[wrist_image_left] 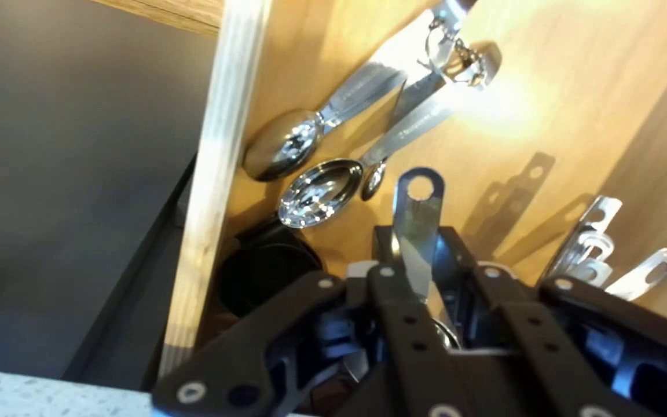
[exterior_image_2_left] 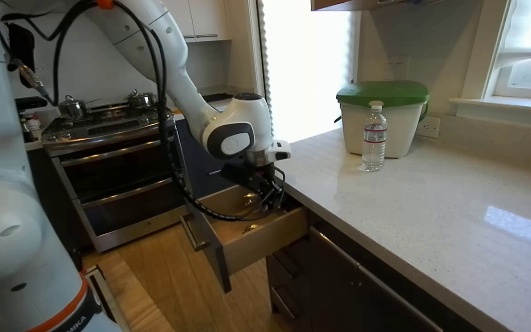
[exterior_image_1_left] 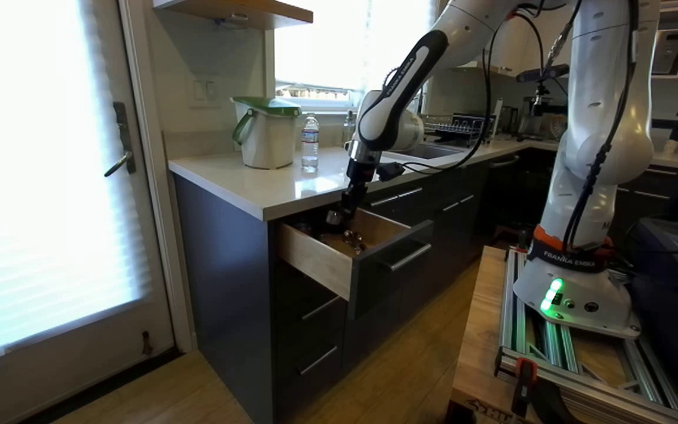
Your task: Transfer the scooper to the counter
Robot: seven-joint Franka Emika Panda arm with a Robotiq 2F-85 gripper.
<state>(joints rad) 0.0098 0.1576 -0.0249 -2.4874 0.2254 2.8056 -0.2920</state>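
Note:
The scooper shows in the wrist view as a flat metal handle (wrist_image_left: 417, 214) with a round hole at its end. My gripper (wrist_image_left: 417, 255) is shut on this handle; the scooper's bowl is mostly hidden behind the fingers. In an exterior view the gripper (exterior_image_1_left: 348, 206) points down into the open drawer (exterior_image_1_left: 315, 259), and a silver shape beside the fingertips may be the bowl. The gripper (exterior_image_2_left: 272, 200) also shows in an exterior view, at the drawer's inner end beside the counter's edge. The pale counter (exterior_image_1_left: 215, 171) lies above the drawer and also shows here (exterior_image_2_left: 431, 207).
Metal measuring spoons (wrist_image_left: 322, 194) on a ring, a black round item (wrist_image_left: 267, 272) and several metal handles (wrist_image_left: 594, 249) lie in the drawer. A water bottle (exterior_image_2_left: 374, 143) and a white bin (exterior_image_2_left: 385, 124) with a green lid stand on the counter. The drawer front (exterior_image_1_left: 389, 268) sticks out.

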